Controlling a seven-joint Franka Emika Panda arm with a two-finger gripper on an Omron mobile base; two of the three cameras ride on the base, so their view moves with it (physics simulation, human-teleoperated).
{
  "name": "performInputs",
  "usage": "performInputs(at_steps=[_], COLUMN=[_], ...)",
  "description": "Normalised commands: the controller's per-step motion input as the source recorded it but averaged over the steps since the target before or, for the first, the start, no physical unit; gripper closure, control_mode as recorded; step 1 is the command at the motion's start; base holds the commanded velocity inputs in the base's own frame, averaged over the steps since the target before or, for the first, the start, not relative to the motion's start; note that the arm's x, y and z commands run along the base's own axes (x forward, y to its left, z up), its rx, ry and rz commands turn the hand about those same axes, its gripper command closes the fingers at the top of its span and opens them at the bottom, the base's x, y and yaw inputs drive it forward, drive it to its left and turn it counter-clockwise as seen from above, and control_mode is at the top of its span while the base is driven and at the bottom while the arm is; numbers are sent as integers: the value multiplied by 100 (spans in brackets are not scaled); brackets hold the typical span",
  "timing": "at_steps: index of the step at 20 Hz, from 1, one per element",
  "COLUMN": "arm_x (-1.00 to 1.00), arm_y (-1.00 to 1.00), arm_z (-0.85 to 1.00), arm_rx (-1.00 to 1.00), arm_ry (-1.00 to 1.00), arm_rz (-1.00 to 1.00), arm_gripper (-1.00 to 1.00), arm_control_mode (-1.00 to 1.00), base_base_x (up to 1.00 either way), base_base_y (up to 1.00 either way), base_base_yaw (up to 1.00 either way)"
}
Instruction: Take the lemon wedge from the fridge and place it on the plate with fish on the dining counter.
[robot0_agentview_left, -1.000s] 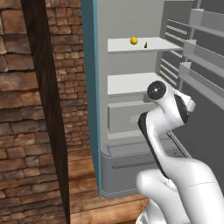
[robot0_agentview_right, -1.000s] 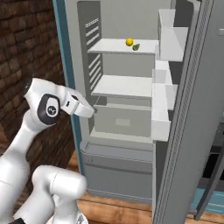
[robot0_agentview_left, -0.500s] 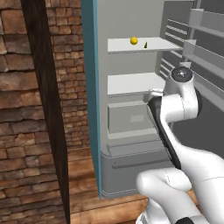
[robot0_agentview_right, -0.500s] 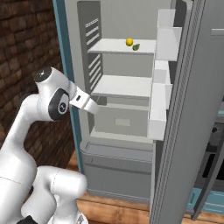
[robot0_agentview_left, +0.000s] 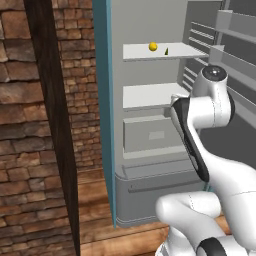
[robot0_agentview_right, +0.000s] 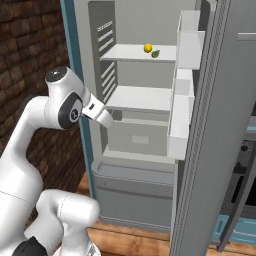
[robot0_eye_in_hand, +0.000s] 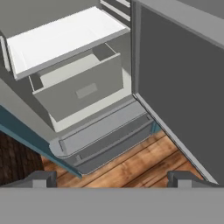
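Left base view: your lemon wedge (robot0_agentview_left: 153, 46) sits mid top shelf (robot0_agentview_left: 160, 51) of the open fridge (robot0_agentview_left: 150, 130), behind a small dark item.
Right base view: free air above the wedge (robot0_agentview_right: 148, 48).
Hand view: gripper (robot0_eye_in_hand: 112, 178) spread wide, holding nothing, facing the drawer (robot0_eye_in_hand: 78, 89).

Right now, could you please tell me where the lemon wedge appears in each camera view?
Left base view: lemon wedge on the fridge's top shelf, upper centre.
Right base view: same shelf, upper centre, beside a small dark item.
Hand view: not in it.
Shared landmark: the white drawer.
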Motion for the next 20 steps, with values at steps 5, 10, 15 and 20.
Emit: performInputs(at_steps=[5, 10, 15, 20], arm_x=[3, 10, 0, 0], arm_y=[0, -2, 0, 0], arm_z=[0, 0, 0, 0], arm_rx=[0, 0, 0, 0], arm_ry=[0, 0, 0, 0], arm_rz=[0, 0, 0, 0], arm_gripper=[-100, -100, -100, -100], arm_control_mode=[-100, -100, 100, 100], base_base_x=[0, 0, 45, 59], base_base_y=[0, 0, -36, -38], base_base_yaw=[0, 0, 3, 1])
